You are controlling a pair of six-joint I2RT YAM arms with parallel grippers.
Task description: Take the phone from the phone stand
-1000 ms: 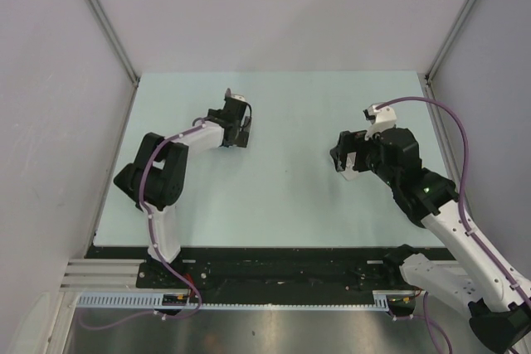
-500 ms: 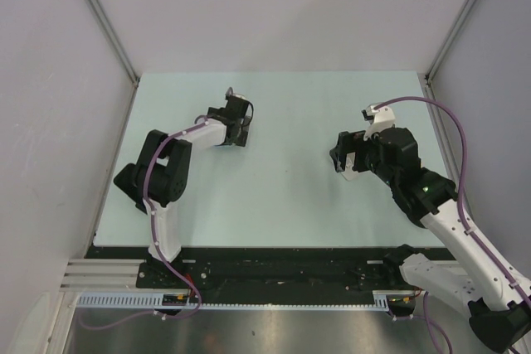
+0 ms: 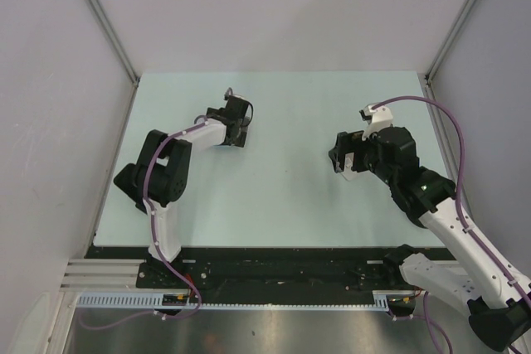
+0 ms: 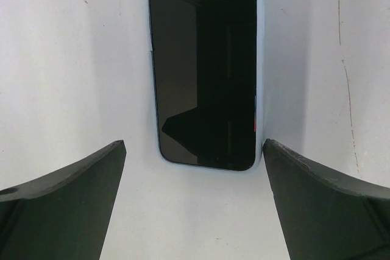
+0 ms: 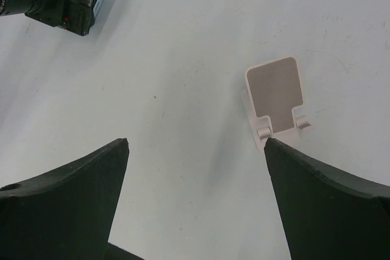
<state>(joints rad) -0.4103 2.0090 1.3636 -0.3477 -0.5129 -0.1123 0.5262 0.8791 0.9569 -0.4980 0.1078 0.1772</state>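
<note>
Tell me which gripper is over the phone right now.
The left gripper: the phone lies flat between its open jaws. The right gripper, also open, has only the empty phone stand below it.

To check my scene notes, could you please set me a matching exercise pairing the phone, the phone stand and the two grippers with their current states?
Things:
1. phone
2. phone stand
3. left gripper
4. right gripper

States:
A. empty, white with a grey-brown pad
B. open, fingers either side of the phone's end
C. lying on the table, dark screen up
D. open above the stand

Pairs: 1-C; 2-A; 3-B; 4-D
</note>
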